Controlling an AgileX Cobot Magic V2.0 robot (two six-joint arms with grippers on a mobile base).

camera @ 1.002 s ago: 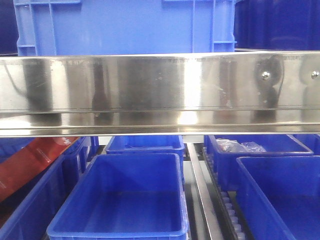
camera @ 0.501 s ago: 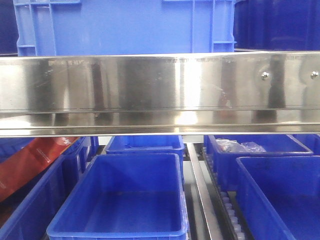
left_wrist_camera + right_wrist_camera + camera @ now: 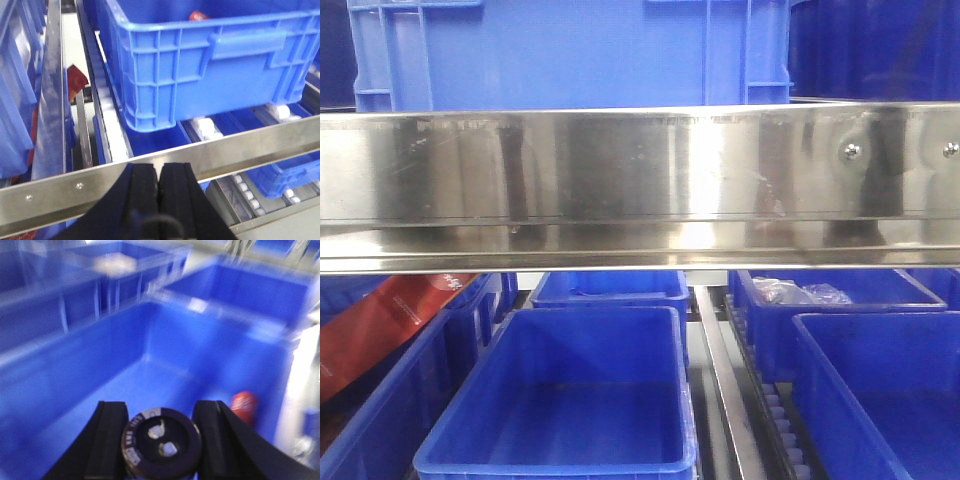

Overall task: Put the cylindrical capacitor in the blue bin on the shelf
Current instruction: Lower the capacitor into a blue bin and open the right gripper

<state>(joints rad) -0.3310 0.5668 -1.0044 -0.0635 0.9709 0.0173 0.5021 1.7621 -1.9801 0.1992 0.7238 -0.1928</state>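
Observation:
The cylindrical capacitor (image 3: 161, 442), black with a pale band and two metal terminals on its end, sits between the fingers of my right gripper (image 3: 160, 415), which is shut on it. It hangs over the inside of a blue bin (image 3: 210, 345); the view is blurred. My left gripper (image 3: 159, 170) is shut and empty, its black pads together in front of a steel rail (image 3: 250, 145) of the shelf. The shelf's broad mirror-like front rail (image 3: 620, 170) spans the front view. Neither gripper shows in the front view.
A large light-blue crate (image 3: 570, 50) stands on the upper tier and also shows in the left wrist view (image 3: 200, 65). Below the rail are several blue bins, the middle one (image 3: 595, 312) open. A red pack (image 3: 380, 320) lies at the left. A red object (image 3: 243, 407) lies in the bin's corner.
Only the dark reflections on the steel front rail have shifted. The bins and the shelf have not moved.

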